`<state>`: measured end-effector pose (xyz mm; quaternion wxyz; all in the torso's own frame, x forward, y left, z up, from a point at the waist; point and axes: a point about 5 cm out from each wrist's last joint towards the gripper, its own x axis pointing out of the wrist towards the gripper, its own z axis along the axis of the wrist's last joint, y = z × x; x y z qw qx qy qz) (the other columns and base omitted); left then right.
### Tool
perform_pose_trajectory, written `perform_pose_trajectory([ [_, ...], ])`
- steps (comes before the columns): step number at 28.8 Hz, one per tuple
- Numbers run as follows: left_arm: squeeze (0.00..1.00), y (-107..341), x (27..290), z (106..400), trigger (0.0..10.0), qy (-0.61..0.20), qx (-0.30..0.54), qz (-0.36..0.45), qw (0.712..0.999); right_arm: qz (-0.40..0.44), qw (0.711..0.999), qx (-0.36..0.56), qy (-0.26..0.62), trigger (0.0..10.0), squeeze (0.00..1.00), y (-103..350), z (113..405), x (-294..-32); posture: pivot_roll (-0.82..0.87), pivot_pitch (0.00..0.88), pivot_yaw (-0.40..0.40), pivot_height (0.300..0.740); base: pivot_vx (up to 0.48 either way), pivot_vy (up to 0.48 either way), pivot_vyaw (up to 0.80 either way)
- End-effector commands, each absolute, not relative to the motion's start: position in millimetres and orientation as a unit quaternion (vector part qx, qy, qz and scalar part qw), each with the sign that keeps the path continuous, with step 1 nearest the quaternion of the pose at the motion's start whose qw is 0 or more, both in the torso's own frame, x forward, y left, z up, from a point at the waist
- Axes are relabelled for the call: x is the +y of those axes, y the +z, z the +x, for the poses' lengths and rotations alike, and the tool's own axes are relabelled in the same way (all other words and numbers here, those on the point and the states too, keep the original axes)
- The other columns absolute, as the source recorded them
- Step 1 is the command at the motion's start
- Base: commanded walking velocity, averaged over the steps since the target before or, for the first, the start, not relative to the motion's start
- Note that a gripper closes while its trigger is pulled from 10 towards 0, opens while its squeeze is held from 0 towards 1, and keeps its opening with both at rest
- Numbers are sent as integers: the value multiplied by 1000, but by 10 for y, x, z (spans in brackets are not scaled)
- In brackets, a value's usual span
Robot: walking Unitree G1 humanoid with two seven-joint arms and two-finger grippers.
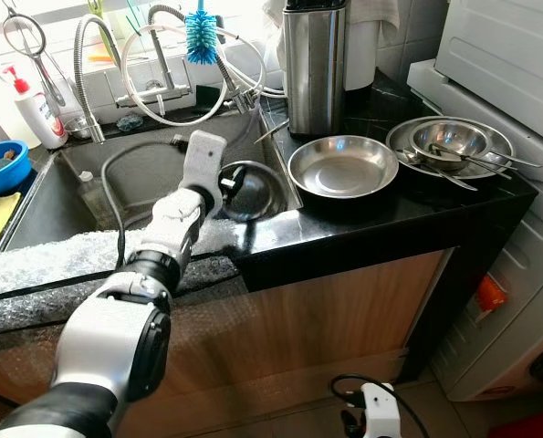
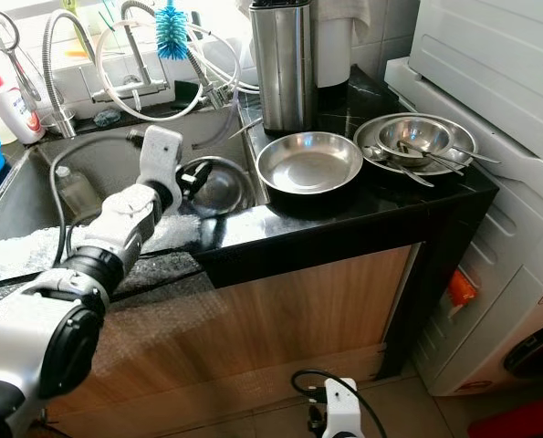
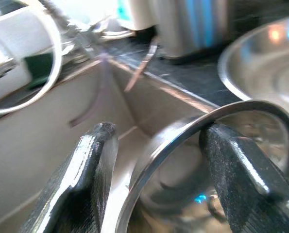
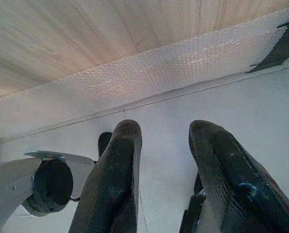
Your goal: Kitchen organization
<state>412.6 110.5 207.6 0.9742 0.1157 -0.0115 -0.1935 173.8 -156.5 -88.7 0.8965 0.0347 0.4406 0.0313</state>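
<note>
While your left gripper point(image 3: 156, 160) reaches over the front edge of the sink point(image 1: 43, 205), its two black fingers point(image 3: 93, 165) straddle the rim of a small steel bowl point(image 1: 251, 189) that sits in the sink's right-hand corner, against the wall below the counter point(image 1: 344, 224). In the left wrist view, one finger lies outside the rim and the other inside, touching the metal; the jaws are spread about the rim and have not visibly closed on it, so read this as a grip being set, not one made. A rim hold suits a thin-walled bowl, since the body is too broad to span.

On the counter just right of the bowl rests a wide steel pan point(image 1: 342, 166), and further right a stack of steel dishes point(image 1: 449, 141) holding loose spoons point(image 1: 435, 167). Like pieces are already grouped there, which suggests the bowl belongs with them.

Behind the pan stands a tall steel canister point(image 1: 314, 64). A blue bottle brush point(image 1: 201, 35) hangs among looped hoses at the faucet point(image 1: 161, 64), and a white bottle with a red cap point(image 1: 36, 108) stands at the sink's back left.

Your right gripper point(image 4: 163, 184) hangs idle near the floor beside the wooden cabinet front point(image 1: 344, 310), fingers apart and holding nothing.

Expect the polished rim to slip unless the fingers close squarely.
</note>
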Motion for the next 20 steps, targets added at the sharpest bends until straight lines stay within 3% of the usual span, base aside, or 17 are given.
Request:
perform_pose_trajectory([
  [1, 0, 2071, 1105, 4129, 10000, -219, 4, 147, 965, 41, 896, 441, 34, 10000, 0, -896, 1718, -1528, -20, 0, 162, 740, 0, 0, 0],
  [5, 0, 1966, 1041, 4084, 10000, -276, 29, 187, 942, 42, 897, 438, 33, 10000, 0, -890, 1728, -1534, -20, 0, 162, 740, 0, 0, 0],
  [14, 0, 1915, 1021, 4056, 10000, -306, 39, 198, 930, 42, 898, 437, 33, 10000, 0, -885, 1738, -1541, -18, 0, 159, 740, 0, 0, 0],
  [20, 0, 2312, 1324, 4168, 10000, -134, -70, 88, 985, 41, 900, 432, 35, 10000, 0, -875, 1757, -1529, -17, 0, 159, 740, 0, 0, 0],
])
